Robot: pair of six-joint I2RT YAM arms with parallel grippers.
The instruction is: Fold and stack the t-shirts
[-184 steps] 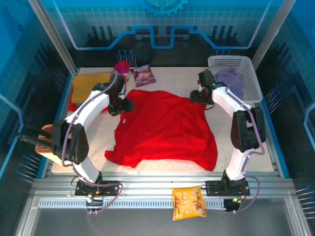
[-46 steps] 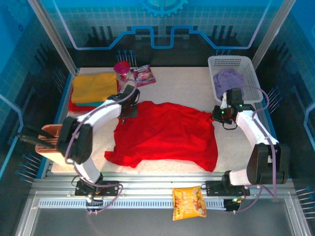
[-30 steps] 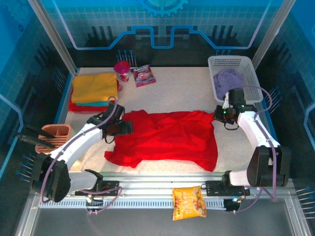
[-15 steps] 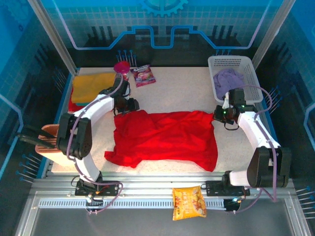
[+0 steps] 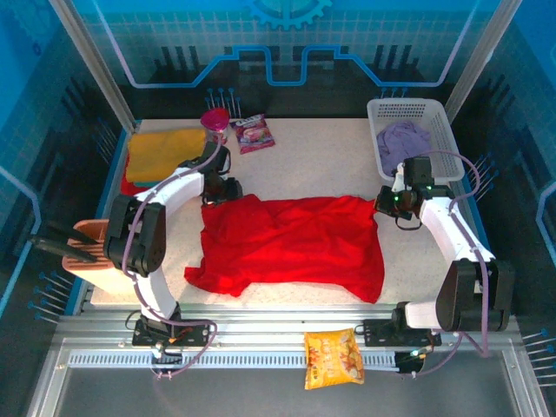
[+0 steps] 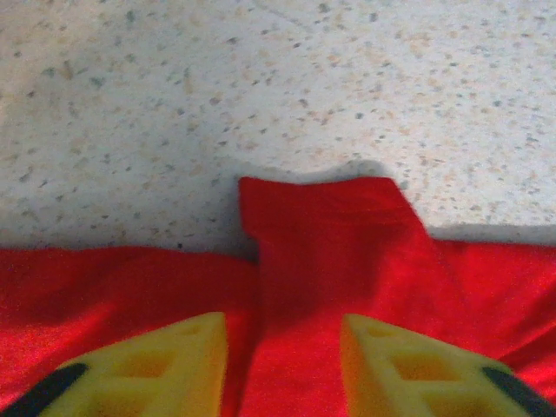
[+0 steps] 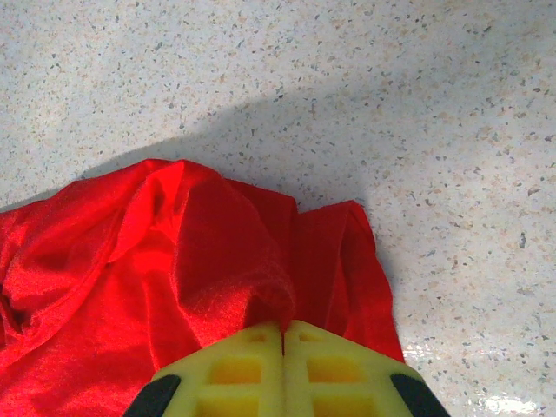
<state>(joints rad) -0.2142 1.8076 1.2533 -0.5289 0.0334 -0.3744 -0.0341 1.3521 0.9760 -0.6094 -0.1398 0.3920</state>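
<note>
Closest in, there's an orange-yellow snack bag (image 5: pixel 333 358) lying on the metal rail in front of the table's near edge. On the table (image 5: pixel 313 165) itself the red t-shirt (image 5: pixel 295 243) takes up most of the middle. It's spread out but rumpled, with its bottom hem running close to the near edge and one flap sticking out toward the near left corner.

The right gripper (image 5: pixel 383 205) is at the shirt's far right corner. In the wrist view its yellow fingers (image 7: pixel 243 369) are pressed tight together with a bunched fold of red cloth pinched at the tips, so it's got hold of the shirt.

The left gripper (image 5: pixel 231 188) is at the shirt's far left corner, with its fingers (image 6: pixel 174 365) parted a fair bit. A red sleeve lies flat between them on the speckled tabletop, and they don't look like they're squeezing it.

Over by the left edge sits an orange holder (image 5: pixel 87 248). Further back, a folded yellow t-shirt (image 5: pixel 161 149) is in the far left corner, with a pink cup (image 5: pixel 215 122) and a pink packet (image 5: pixel 254 132) just to its right. In the far right corner there's a white basket (image 5: pixel 447 139) with a crumpled lilac t-shirt (image 5: pixel 404 139) in it.
</note>
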